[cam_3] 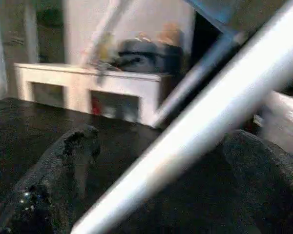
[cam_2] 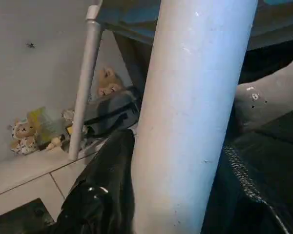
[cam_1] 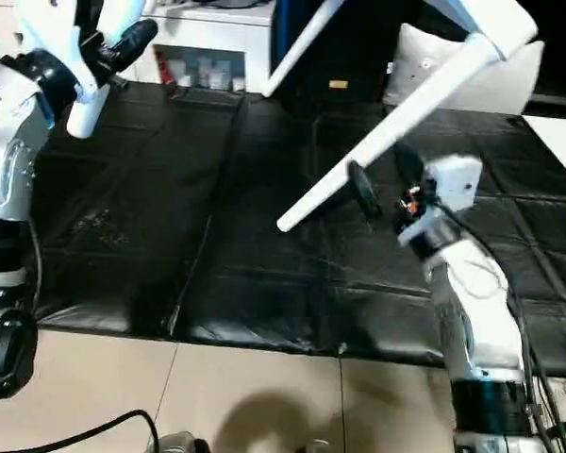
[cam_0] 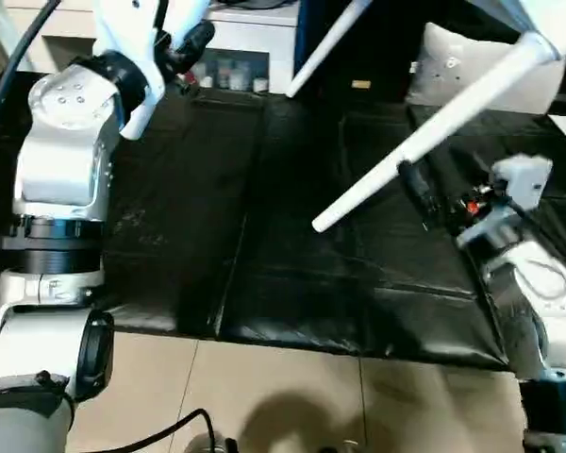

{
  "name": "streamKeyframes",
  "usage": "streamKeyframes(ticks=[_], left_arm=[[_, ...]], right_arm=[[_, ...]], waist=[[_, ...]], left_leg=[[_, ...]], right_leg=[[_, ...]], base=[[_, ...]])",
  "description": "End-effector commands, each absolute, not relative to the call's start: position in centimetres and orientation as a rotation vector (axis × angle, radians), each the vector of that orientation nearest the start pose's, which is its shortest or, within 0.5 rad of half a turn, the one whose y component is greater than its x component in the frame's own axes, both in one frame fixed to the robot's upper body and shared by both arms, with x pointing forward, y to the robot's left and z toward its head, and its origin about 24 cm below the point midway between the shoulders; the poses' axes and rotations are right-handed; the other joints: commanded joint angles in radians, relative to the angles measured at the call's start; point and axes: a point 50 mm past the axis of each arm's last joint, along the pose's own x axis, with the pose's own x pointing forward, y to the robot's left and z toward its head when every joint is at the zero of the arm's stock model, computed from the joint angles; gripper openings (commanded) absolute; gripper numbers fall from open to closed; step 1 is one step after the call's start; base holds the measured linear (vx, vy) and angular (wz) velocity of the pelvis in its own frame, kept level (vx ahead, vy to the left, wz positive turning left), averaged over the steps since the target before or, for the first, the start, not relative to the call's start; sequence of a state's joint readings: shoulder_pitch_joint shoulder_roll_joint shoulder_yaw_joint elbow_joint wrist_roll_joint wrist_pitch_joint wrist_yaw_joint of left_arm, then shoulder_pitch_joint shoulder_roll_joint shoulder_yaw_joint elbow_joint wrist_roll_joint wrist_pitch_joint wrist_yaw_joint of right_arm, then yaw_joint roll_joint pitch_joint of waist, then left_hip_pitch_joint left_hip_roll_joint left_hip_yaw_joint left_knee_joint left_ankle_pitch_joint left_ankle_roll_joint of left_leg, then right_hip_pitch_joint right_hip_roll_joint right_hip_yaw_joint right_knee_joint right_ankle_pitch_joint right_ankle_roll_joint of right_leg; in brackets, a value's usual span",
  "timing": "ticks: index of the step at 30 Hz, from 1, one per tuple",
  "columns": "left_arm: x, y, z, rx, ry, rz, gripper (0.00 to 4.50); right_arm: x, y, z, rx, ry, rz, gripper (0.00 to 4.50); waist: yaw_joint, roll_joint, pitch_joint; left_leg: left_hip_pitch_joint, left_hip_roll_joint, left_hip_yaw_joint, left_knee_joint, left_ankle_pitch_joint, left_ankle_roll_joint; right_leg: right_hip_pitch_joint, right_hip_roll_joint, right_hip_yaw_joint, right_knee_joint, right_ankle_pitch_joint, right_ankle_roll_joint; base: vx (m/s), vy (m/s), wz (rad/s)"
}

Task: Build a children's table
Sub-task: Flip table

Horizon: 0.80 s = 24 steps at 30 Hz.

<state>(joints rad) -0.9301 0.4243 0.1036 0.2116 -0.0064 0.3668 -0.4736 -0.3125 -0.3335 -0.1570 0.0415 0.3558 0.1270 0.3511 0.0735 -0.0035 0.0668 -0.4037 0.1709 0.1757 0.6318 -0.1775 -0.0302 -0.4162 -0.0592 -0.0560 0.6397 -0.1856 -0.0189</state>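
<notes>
On my left, the left end effector (cam_1: 123, 42) is raised at the far edge of the black worktop (cam_0: 217, 236), and its black fingers are closed around a white leg (cam_2: 190, 122) of the children's table; the left wrist view shows that tube running straight up between them, one finger (cam_2: 105, 195) pressed against its side. A second leg (cam_2: 85, 83) stands beyond it, in front of a low white cabinet (cam_1: 217, 33) with soft toys (cam_2: 24, 136) on its top. Moving across, a third leg (cam_0: 434, 123) slants down over the middle of the worktop, its free tip hanging above the black cover and its upper end seated in a corner of the table top (cam_1: 491, 19), which is held up at the far right and tilted. A white cushion (cam_0: 453, 61) lies behind it. On my right, the right end effector (cam_1: 385, 184) sits just under this slanting leg with its fingers spread to either side; the right wrist view shows the tube crossing between them with a gap on both sides, so it is open and holds nothing. I judge the table to be largely assembled, with at least three legs fitted, and the step in hand to be steadying or seating this leg. To do it well I would centre the tube between the right fingers before closing, grip near the socket and not the tip, and keep the left hold firm so the top does not swing.
</notes>
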Motion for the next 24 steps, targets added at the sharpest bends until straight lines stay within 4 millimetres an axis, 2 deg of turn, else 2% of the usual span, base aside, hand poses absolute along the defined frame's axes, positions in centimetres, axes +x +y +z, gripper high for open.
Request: streamKeyframes(ticks=[1,3,5,6,7,8,10,11,14,16,17,18,19,20,24], left_arm=[[36.0,18.3,28.0,0.323,-0.336,-0.341,1.91],[36.0,18.3,27.8,0.324,-0.331,-0.346,1.91],[36.0,18.3,27.6,0.324,-0.326,-0.349,1.91],[36.0,18.3,27.5,0.324,-0.323,-0.35,1.91],[36.0,18.3,27.5,0.324,-0.323,-0.349,1.91],[36.0,18.4,27.5,0.325,-0.322,-0.349,1.91],[36.0,18.4,27.4,0.323,-0.319,-0.353,1.91],[36.1,18.4,27.4,0.32,-0.318,-0.356,1.91],[36.2,18.4,27.2,0.312,-0.311,-0.369,1.91],[36.2,18.4,26.9,0.303,-0.304,-0.384,1.91],[36.2,18.4,26.6,0.294,-0.298,-0.396,1.91],[36.2,18.4,26.4,0.286,-0.295,-0.401,1.91],[36.3,18.4,26.2,0.276,-0.292,-0.41,1.91],[36.3,18.4,26.1,0.271,-0.292,-0.414,1.91],[36.3,18.8,24.6,0.255,-0.263,-0.424,1.91]], right_arm=[[30.9,-21.8,13.0,0.029,-0.166,0.216,4.49],[31.6,-22.3,12.9,0.051,-0.135,0.167,4.49],[32.7,-22.6,13.0,0.086,-0.124,0.135,4.49],[33.8,-23.1,13.4,0.112,-0.121,0.092,4.49],[33.9,-23.1,13.4,0.116,-0.123,0.093,4.49],[34.2,-23.0,13.6,0.127,-0.128,0.095,4.49],[35.5,-22.7,14.5,0.18,-0.163,0.138,4.49],[36.0,-22.5,15.0,0.185,-0.184,0.167,4.49],[37.1,-22.0,15.9,0.207,-0.217,0.258,4.49],[37.5,-21.9,16.4,0.236,-0.232,0.284,4.49],[37.8,-21.9,16.8,0.267,-0.248,0.311,4.49],[37.9,-21.8,17.0,0.285,-0.255,0.331,4.49],[38.0,-21.7,17.2,0.287,-0.261,0.352,4.49],[38.1,-21.6,17.3,0.287,-0.265,0.361,4.49],[37.6,-20.6,18.5,0.291,-0.321,0.497,4.49]], waist=[[-0.003,-0.01,-0.074],[-0.007,-0.01,-0.074],[-0.011,-0.01,-0.076],[-0.014,-0.008,-0.079],[-0.02,-0.009,-0.078],[-0.016,-0.007,-0.077],[-0.014,-0.007,-0.08],[-0.016,-0.006,-0.083],[-0.012,-0.008,-0.081],[-0.01,-0.006,-0.082],[-0.01,-0.012,-0.083],[-0.008,-0.009,-0.081],[-0.01,-0.017,-0.081],[-0.007,-0.014,-0.081],[-0.005,-0.016,-0.081]], left_leg=[[0.027,0.047,-0.02,-0.079,-0.211,-0.002],[0.026,0.047,-0.02,-0.079,-0.209,-0.004],[0.023,0.044,-0.019,-0.076,-0.193,-0.004],[0.025,0.045,-0.019,-0.075,-0.189,-0.005],[0.023,0.043,-0.02,-0.075,-0.186,-0.006],[0.025,0.043,-0.016,-0.072,-0.189,-0.005],[0.025,0.044,-0.016,-0.072,-0.178,0.0],[0.024,0.044,-0.016,-0.07,-0.169,0.005],[0.022,0.046,-0.014,-0.069,-0.158,0.02],[0.023,0.046,-0.013,-0.067,-0.154,0.024],[0.023,0.047,-0.013,-0.069,-0.148,0.028],[0.024,0.049,-0.014,-0.069,-0.149,0.032],[0.022,0.048,-0.013,-0.07,-0.148,0.035],[0.022,0.048,-0.013,-0.069,-0.142,0.036],[0.021,0.049,-0.013,-0.069,-0.132,0.047]], right_leg=[[0.046,-0.079,0.045,-0.094,-0.301,-0.148],[0.047,-0.079,0.046,-0.093,-0.294,-0.146],[0.049,-0.079,0.045,-0.09,-0.266,-0.155],[0.049,-0.08,0.044,-0.087,-0.253,-0.163],[0.05,-0.078,0.043,-0.086,-0.248,-0.17],[0.047,-0.078,0.045,-0.089,-0.245,-0.169],[0.051,-0.078,0.045,-0.085,-0.221,-0.171],[0.052,-0.079,0.044,-0.08,-0.192,-0.189],[0.054,-0.079,0.044,-0.079,-0.166,-0.206],[0.055,-0.08,0.044,-0.077,-0.159,-0.219],[0.057,-0.08,0.043,-0.077,-0.15,-0.225],[0.056,-0.08,0.043,-0.076,-0.149,-0.23],[0.058,-0.08,0.042,-0.076,-0.15,-0.23],[0.058,-0.082,0.042,-0.075,-0.154,-0.23],[0.059,-0.082,0.042,-0.075,-0.15,-0.229]], base=[[0.0,0.0,0.0],[0.0,0.0,0.0],[0.0,0.0,0.0],[0.0,0.0,0.0],[0.0,0.0,0.0],[0.0,0.0,0.0],[0.0,0.0,0.0],[0.0,0.0,0.0],[0.0,0.0,0.0],[0.0,0.0,0.0],[0.0,0.0,0.0],[0.0,0.0,0.0],[0.0,0.0,0.0],[0.0,0.0,0.0],[0.0,0.0,0.0]])
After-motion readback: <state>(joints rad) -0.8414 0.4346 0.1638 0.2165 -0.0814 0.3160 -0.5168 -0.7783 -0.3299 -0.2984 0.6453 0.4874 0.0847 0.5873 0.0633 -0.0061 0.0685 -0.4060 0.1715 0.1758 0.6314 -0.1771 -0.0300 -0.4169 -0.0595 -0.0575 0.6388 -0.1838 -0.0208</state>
